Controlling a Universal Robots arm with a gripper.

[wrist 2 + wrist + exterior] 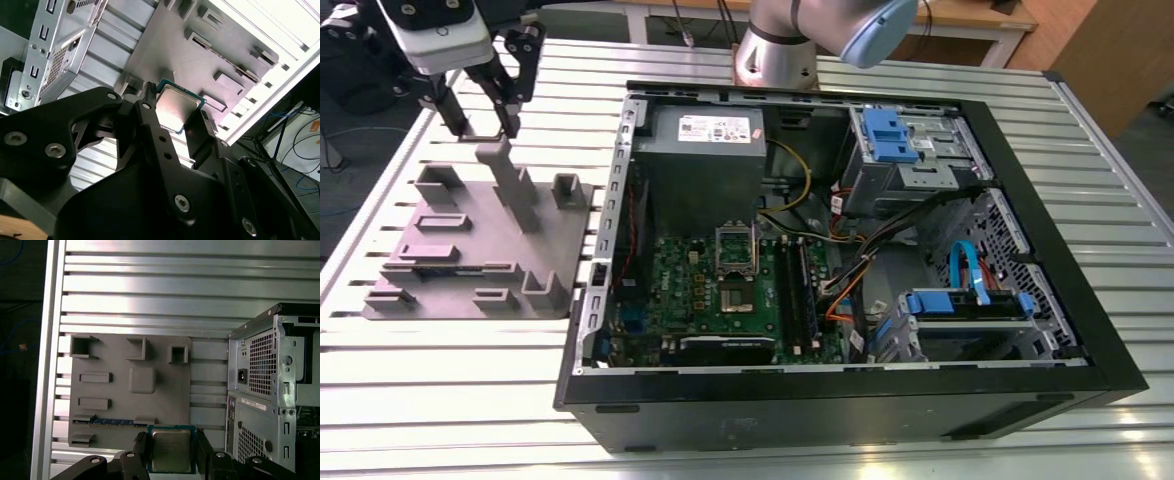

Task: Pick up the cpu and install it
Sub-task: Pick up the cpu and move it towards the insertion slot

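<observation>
My gripper hangs at the exterior view's far left, above the back of the grey plastic fixture. It is shut on the cpu, a small square chip with a shiny silver top and a thin blue-green rim, pinched by its edges between the two black fingers. In both wrist views the cpu is lifted off the fixture, whose upright blocks lie below it. The metal-framed socket sits on the green motherboard inside the open computer case, well away from the gripper, toward the exterior view's right.
The open black computer case takes up the middle and right of the slatted metal table. Inside are a grey power supply, blue drive brackets and loose cables. The case's rear panel stands close beside the fixture.
</observation>
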